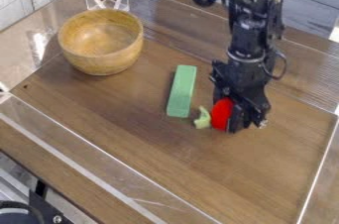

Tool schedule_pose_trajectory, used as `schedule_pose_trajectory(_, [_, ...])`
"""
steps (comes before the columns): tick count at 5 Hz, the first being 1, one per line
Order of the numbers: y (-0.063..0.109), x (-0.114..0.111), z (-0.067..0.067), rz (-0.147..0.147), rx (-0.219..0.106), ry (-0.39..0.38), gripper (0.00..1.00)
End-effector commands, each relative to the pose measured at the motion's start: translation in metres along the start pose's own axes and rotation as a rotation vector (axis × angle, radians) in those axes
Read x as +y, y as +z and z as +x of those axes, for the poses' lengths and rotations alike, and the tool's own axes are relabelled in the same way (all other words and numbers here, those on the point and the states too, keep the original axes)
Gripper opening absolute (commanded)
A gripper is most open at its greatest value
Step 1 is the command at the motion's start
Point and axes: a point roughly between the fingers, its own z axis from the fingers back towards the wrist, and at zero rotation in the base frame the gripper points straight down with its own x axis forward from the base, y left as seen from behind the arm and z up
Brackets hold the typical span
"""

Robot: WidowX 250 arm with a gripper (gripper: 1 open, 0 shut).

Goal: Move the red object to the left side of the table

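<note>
The red object [221, 114] is a small red toy fruit with a light green stub [201, 119] pointing left. It sits between the black fingers of my gripper [231, 115], which points straight down and is shut on it, right of centre on the table [119, 139]. It looks slightly lifted, but I cannot tell whether it has left the wood. The gripper's body hides the fruit's right side.
A long green block [181, 90] lies just left of the gripper. A wooden bowl [101, 42] stands at the back left. A clear plastic rim [79, 159] runs along the table's edges.
</note>
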Motion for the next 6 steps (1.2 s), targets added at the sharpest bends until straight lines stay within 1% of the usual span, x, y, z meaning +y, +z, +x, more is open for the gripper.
schedule_pose_trajectory(1, [0.045,0.006,0.004,0.055,-0.066,0.029,0.0])
schedule_pose_trajectory(2, [0.062,0.019,-0.01,0.077,-0.064,0.087,0.0])
schedule_pose_trajectory(3, [0.073,0.032,-0.026,0.092,-0.065,0.133,0.0])
schedule_pose_trajectory(4, [0.079,0.059,-0.052,0.102,-0.068,0.181,0.0])
schedule_pose_trajectory(5, [0.078,0.087,-0.079,0.105,-0.06,0.238,0.0])
schedule_pose_trajectory(6, [0.075,0.112,-0.105,0.102,-0.05,0.297,0.0])
